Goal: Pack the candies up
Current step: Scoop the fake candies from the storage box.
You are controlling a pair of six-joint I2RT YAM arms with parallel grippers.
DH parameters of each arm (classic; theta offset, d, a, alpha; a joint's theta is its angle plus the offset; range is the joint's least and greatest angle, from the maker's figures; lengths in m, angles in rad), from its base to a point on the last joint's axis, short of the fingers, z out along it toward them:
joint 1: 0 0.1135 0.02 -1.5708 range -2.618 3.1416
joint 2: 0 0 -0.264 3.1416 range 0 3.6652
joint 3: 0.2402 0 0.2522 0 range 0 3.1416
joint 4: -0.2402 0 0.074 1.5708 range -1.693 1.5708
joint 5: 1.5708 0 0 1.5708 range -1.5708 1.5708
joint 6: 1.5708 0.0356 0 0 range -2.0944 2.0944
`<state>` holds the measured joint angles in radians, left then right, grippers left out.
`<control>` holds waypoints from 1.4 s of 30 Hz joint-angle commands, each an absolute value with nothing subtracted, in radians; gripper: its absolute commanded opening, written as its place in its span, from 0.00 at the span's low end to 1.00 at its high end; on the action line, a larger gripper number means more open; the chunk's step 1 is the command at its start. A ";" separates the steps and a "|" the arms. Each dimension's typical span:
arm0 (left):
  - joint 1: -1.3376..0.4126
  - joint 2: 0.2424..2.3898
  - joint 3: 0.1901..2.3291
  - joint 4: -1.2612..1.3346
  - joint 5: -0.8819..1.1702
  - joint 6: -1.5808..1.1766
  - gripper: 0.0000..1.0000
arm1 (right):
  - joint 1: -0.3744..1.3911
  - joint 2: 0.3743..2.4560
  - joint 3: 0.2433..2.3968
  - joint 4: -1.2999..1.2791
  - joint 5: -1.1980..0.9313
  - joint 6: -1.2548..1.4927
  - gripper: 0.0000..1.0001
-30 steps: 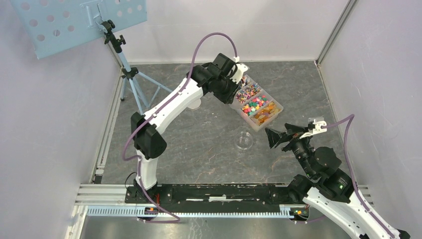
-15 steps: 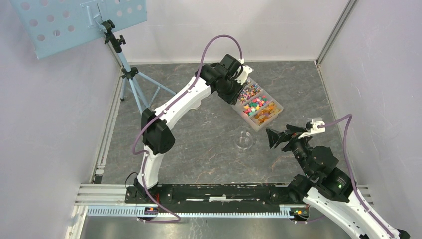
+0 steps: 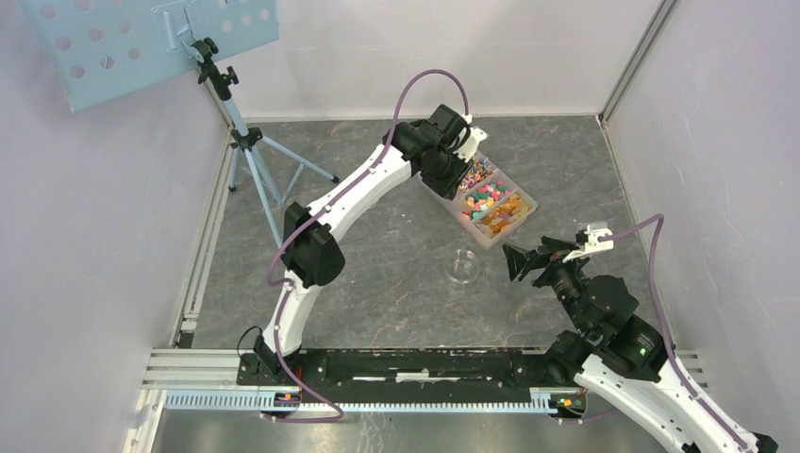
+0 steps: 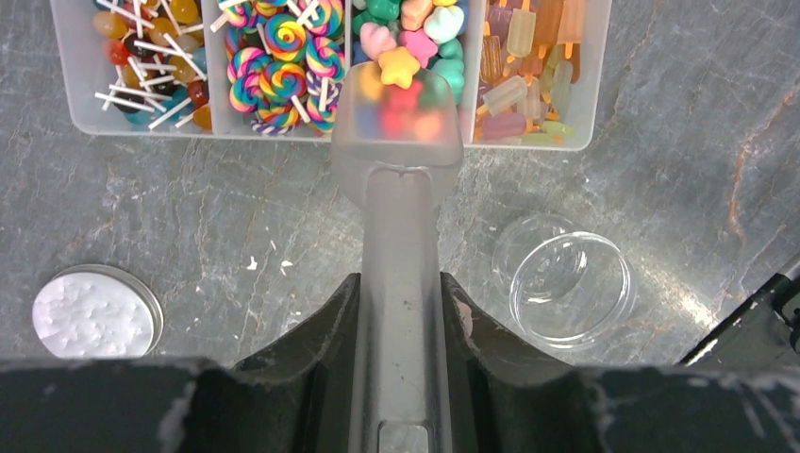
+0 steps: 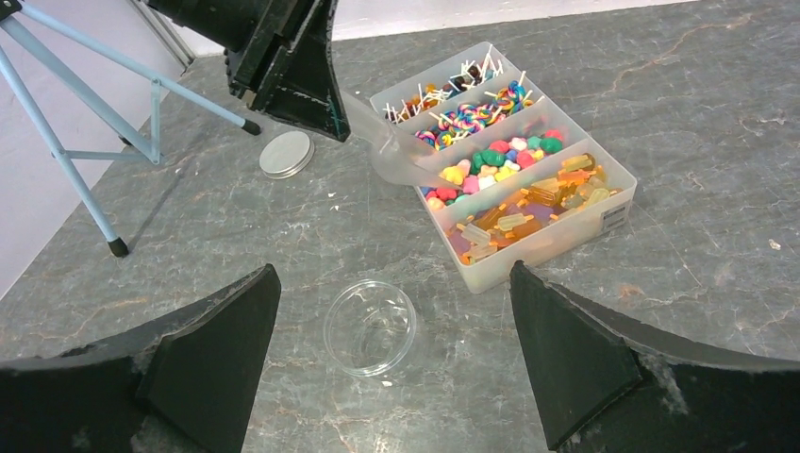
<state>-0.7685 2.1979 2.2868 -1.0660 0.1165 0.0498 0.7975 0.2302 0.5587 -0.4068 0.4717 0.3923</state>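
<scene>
The candies (image 4: 408, 42) fill a clear four-compartment box (image 4: 596, 75): lollipops, rainbow swirls, stars and hearts, amber ice-pops. The box also shows in the top view (image 3: 525, 200) and in the right wrist view (image 5: 566, 238). My left gripper (image 4: 401, 283) is shut on a translucent scoop (image 4: 401, 132). The scoop's head is at the near edge of the stars-and-hearts compartment. My right gripper (image 5: 392, 268) is open and empty, to the right of a clear round dish (image 5: 370, 327). The dish (image 3: 462, 267) stands in front of the box.
A grey round lid (image 4: 92, 313) lies on the table left of the scoop, also in the right wrist view (image 5: 286, 154). A blue tripod stand (image 3: 247, 142) with a perforated panel (image 3: 141, 38) stands at the back left. Walls close in both sides.
My left arm has reached further right, carrying the scoop over the candy box. My right arm has barely moved.
</scene>
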 commanded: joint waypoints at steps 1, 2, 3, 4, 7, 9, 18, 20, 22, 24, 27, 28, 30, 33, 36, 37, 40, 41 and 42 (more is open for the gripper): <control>-0.776 2.244 2.362 -1.068 0.115 0.043 0.02 | 0.798 0.238 0.603 -0.398 0.467 0.375 0.98; -0.776 2.253 2.370 -1.068 0.113 0.041 0.02 | 0.798 0.238 0.604 -0.397 0.466 0.375 0.98; -0.777 2.262 2.376 -1.068 0.114 0.040 0.02 | 0.798 0.238 0.606 -0.399 0.468 0.374 0.98; -0.778 2.269 2.381 -1.068 0.113 0.038 0.02 | 0.798 0.239 0.608 -0.399 0.466 0.376 0.98; -0.779 2.289 2.389 -1.066 0.113 0.038 0.02 | 0.798 0.243 0.610 -0.402 0.466 0.381 0.98; -0.781 2.294 2.385 -1.061 0.106 0.043 0.02 | 0.798 0.248 0.609 -0.396 0.462 0.386 0.98; -0.784 2.217 2.185 -0.921 0.087 0.026 0.02 | 0.797 0.421 0.652 -0.365 0.595 0.348 0.98; -0.783 2.198 2.141 -0.890 0.083 0.025 0.02 | 0.798 0.470 0.652 -0.320 0.627 0.302 0.98; -0.784 2.189 2.115 -0.873 0.080 0.026 0.02 | 0.797 0.530 0.662 -0.288 0.662 0.267 0.98; -0.784 2.183 2.097 -0.865 0.079 0.032 0.02 | 0.795 0.593 0.688 -0.268 0.725 0.230 0.98; -0.784 2.172 2.070 -0.849 0.076 0.041 0.02 | 0.769 0.661 0.720 -0.238 0.775 0.189 0.96; -0.784 2.169 2.063 -0.845 0.075 0.042 0.02 | 0.751 0.672 0.724 -0.219 0.770 0.184 0.95; -0.784 2.162 2.052 -0.830 0.077 0.042 0.02 | 0.702 0.690 0.724 -0.186 0.727 0.184 0.93; -0.784 2.160 2.056 -0.819 0.081 0.046 0.02 | 0.617 0.714 0.730 -0.171 0.652 0.198 0.93; -0.784 2.158 2.063 -0.814 0.078 0.052 0.02 | 0.552 0.735 0.715 -0.137 0.615 0.190 0.93; -0.785 2.157 2.060 -0.807 0.077 0.053 0.02 | 0.533 0.748 0.715 -0.131 0.605 0.182 0.92; -0.783 2.154 2.040 -0.790 0.081 0.056 0.02 | 0.472 0.783 0.716 -0.119 0.544 0.177 0.91; -0.784 2.152 2.031 -0.786 0.081 0.056 0.02 | 0.454 0.792 0.716 -0.117 0.518 0.177 0.90; -0.784 2.149 2.022 -0.782 0.080 0.055 0.02 | 0.438 0.796 0.712 -0.113 0.498 0.181 0.89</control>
